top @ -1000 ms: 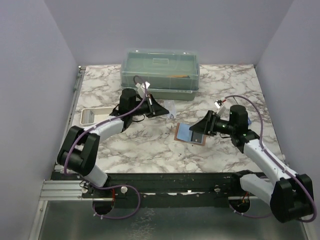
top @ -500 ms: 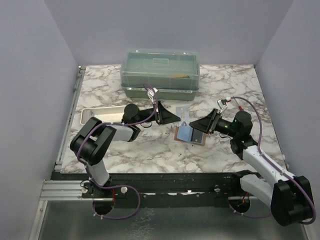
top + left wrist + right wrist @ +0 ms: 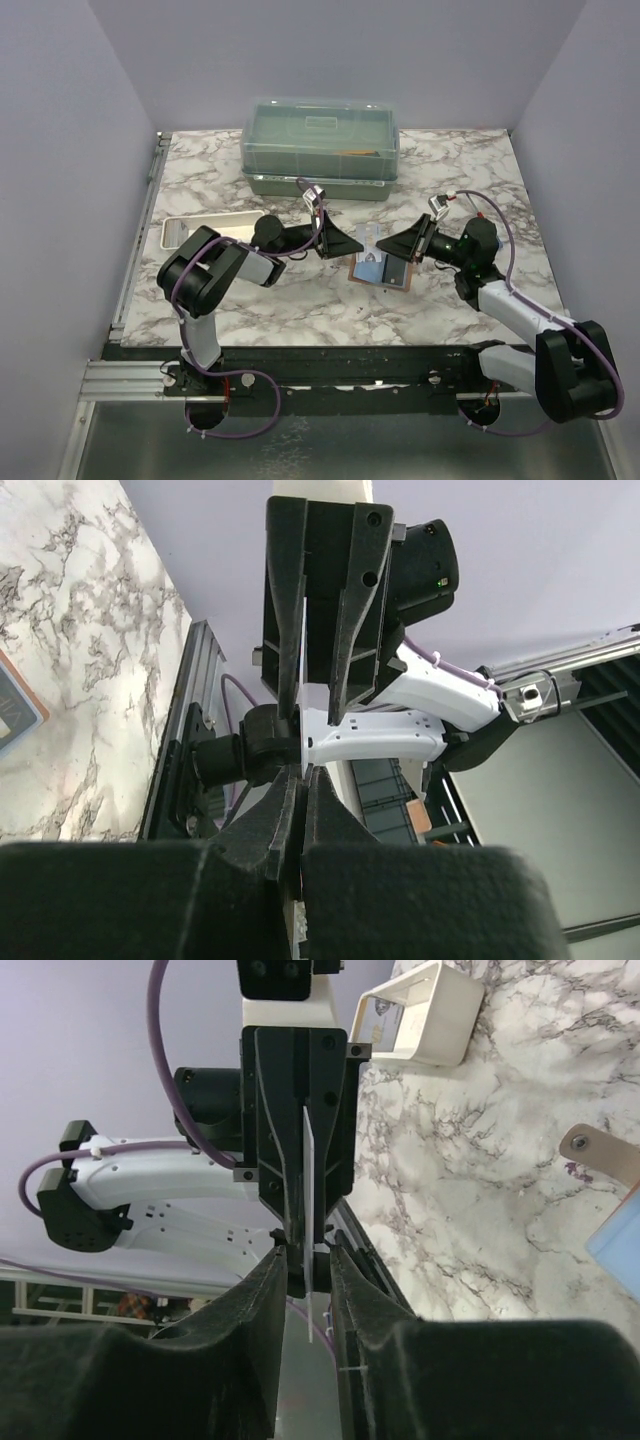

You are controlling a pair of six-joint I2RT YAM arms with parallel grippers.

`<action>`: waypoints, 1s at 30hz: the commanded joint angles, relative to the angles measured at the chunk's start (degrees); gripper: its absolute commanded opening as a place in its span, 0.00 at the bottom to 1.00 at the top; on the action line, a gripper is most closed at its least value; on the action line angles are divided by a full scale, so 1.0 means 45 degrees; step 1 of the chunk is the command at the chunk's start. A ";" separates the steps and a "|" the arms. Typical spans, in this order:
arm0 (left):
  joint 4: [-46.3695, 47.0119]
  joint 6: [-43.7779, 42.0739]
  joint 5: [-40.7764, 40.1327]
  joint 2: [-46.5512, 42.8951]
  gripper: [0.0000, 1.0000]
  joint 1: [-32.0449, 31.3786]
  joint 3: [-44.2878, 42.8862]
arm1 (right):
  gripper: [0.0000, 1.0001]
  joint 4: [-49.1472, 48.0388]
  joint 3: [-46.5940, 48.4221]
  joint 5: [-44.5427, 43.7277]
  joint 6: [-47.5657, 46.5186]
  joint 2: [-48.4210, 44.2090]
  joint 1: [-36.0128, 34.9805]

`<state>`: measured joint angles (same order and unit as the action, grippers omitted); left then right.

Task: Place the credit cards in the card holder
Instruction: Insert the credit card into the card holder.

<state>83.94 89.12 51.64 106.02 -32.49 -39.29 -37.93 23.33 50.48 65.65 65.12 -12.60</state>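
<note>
- The left gripper (image 3: 298,785), centre frame in the top view, is clamped on one credit card (image 3: 309,1160), carried flat above the desk (image 3: 450,180).
- The credit card is judged light, stiff, thin and slick; pinch it across its flat faces.
- The card holder (image 3: 380,268) lies open just below the card.
- The right gripper (image 3: 308,1260) stands narrowly apart, straddling the card's free end.
</note>
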 commanded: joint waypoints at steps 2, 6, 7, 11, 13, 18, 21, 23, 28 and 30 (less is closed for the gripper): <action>0.1682 0.0012 0.0399 0.0369 0.00 -0.0143 0.0154 | 0.18 -0.1073 0.0069 0.0381 0.0216 0.0302 0.0144; 0.1028 -0.0305 0.0465 0.0430 0.00 -0.0246 0.0044 | 0.12 -0.1116 0.0073 0.0506 0.0217 0.0575 0.0176; 0.0806 -0.0458 0.0477 0.0399 0.00 -0.0285 0.0025 | 0.09 -0.1174 0.0045 0.0570 0.0231 0.0688 0.0165; -0.0487 -0.1107 0.0464 0.0273 0.00 -0.0319 -0.0144 | 0.00 -0.0998 -0.0243 0.0382 0.0176 0.0753 0.0206; -0.1791 -0.1780 0.0308 0.0084 0.01 -0.0307 -0.0173 | 0.00 -0.0080 -0.0296 0.0163 -0.0216 0.0661 0.0272; -0.6198 -0.3954 -0.0335 -0.0381 0.52 -0.0290 -0.0521 | 0.00 0.3231 -0.0619 -0.0839 -0.1479 -0.0116 0.0634; -0.9361 -0.5854 -0.0949 -0.0598 0.59 -0.0299 -0.1118 | 0.00 0.5409 -0.0725 -0.1444 -0.2590 -0.0513 0.1037; -1.2473 -0.7331 -0.1671 -0.0698 0.61 -0.0299 -0.1858 | 0.00 0.6303 -0.0889 -0.1767 -0.3236 -0.0654 0.1365; -1.5904 -0.9414 -0.2486 -0.0349 0.61 -0.0496 -0.3618 | 0.00 0.5845 -0.1469 -0.1213 -0.3780 0.0248 0.2100; -1.6441 -0.9783 -0.2559 -0.0088 0.57 -0.0662 -0.4121 | 0.00 0.5619 -0.1367 -0.0982 -0.3952 0.1054 0.2244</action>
<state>24.88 55.00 43.55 105.06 -33.91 -53.25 -14.35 17.76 45.56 51.92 65.08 -3.70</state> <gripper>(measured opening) 0.604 0.005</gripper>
